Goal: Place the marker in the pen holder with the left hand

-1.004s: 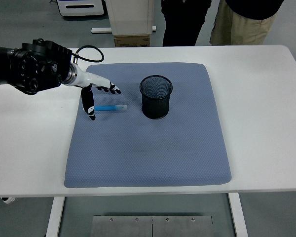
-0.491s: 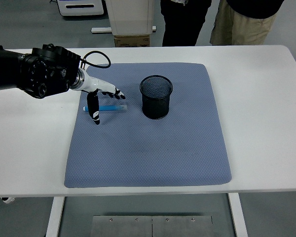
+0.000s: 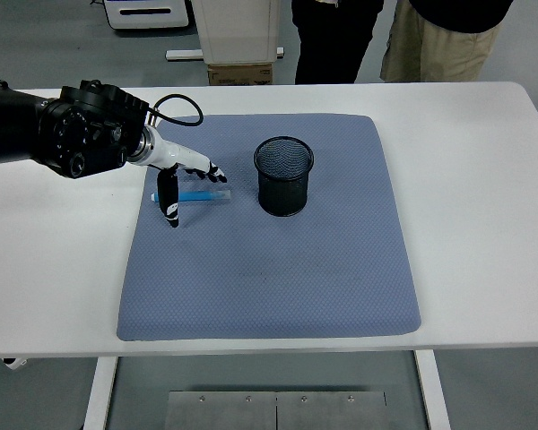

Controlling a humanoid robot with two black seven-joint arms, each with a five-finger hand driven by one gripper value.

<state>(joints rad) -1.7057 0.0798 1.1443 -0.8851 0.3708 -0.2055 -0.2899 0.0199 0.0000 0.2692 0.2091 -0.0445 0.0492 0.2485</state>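
Observation:
A light blue marker (image 3: 203, 194) lies flat on the blue-grey mat (image 3: 278, 269), left of the black mesh pen holder (image 3: 284, 176), which stands upright near the mat's middle back. My left hand (image 3: 190, 184) hangs right over the marker's left end, with its thumb pointing down on the near side and the other fingers stretched past the far side. The fingers are spread and do not close on the marker. The right arm is out of sight.
The mat lies on a white table (image 3: 484, 179). Two people stand behind the table's far edge (image 3: 386, 36). A cardboard box (image 3: 240, 72) and a white cabinet sit on the floor beyond.
My left hand has moved right and slightly down, from beside the marker's left end to straddling it. The marker and holder have not moved.

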